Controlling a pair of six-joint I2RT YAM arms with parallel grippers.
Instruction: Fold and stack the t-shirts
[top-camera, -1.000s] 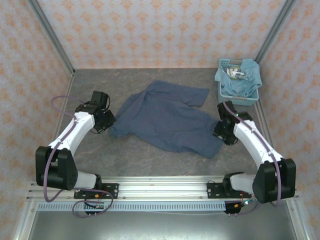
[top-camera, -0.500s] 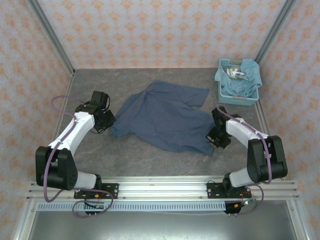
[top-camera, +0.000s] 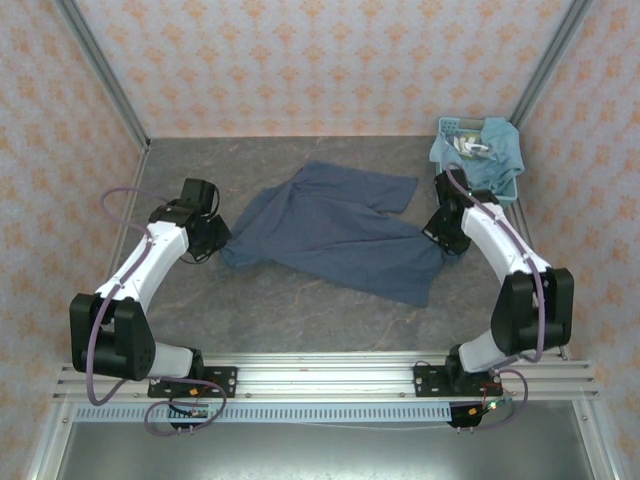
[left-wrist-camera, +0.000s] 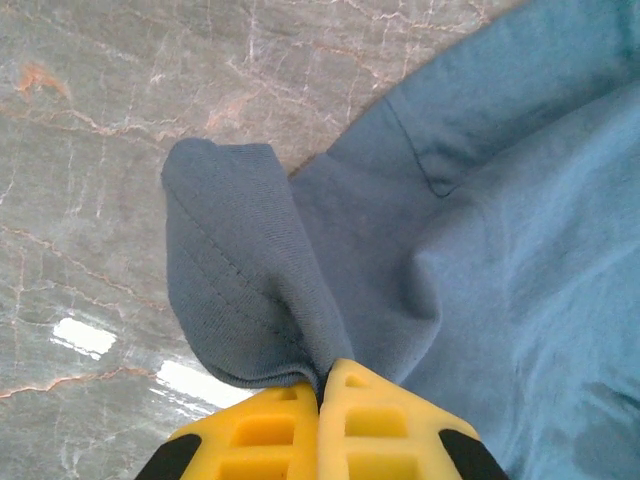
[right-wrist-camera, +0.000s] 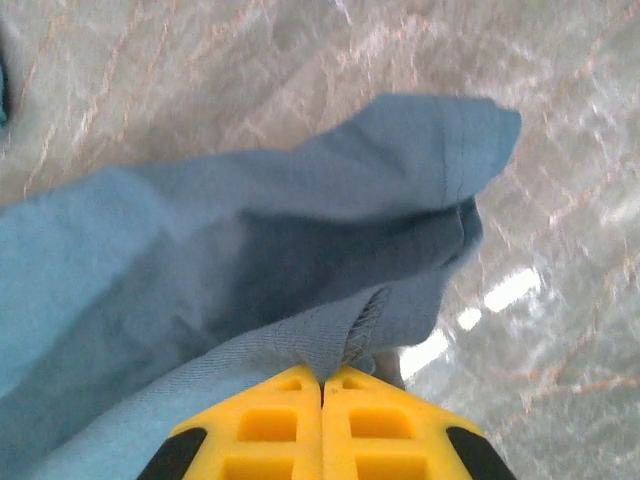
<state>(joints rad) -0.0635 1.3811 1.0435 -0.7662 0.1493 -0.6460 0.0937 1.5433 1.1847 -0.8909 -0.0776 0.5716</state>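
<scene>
Shirt on table: dark slate-blue t-shirt (top-camera: 330, 235) is spread loose, rumpled and unfolded across the middle of the marble-patterned table (top-camera: 200, 300), between the two arms.
Second shirt: lighter teal-blue t-shirt (top-camera: 492, 150) is heaped in the light-blue lattice basket (top-camera: 447, 126) at the far right corner and draped over its rim.
Left gripper (left-wrist-camera: 322, 385): yellow fingers are pressed together on a bunched edge at the dark shirt's left end, and a stitched hem is seen curling just beside the pinch.
Right gripper (right-wrist-camera: 322, 380): fingers are closed on a fold of hemmed edge at the dark shirt's right end, near the basket.
Handling: fabric is judged light, soft and limp. No shape is kept where it is unsupported, so sagging and dragging over the table are to be expected. A single thin layer could be tugged out of a pinch.
Where to hold: hems, seams and corners are judged best, since doubled, stitched cloth gives more to pinch. Matched corners held well apart would keep the panel taut for a fold.
Writing: no brand, print or label that can be read is found on either shirt.
</scene>
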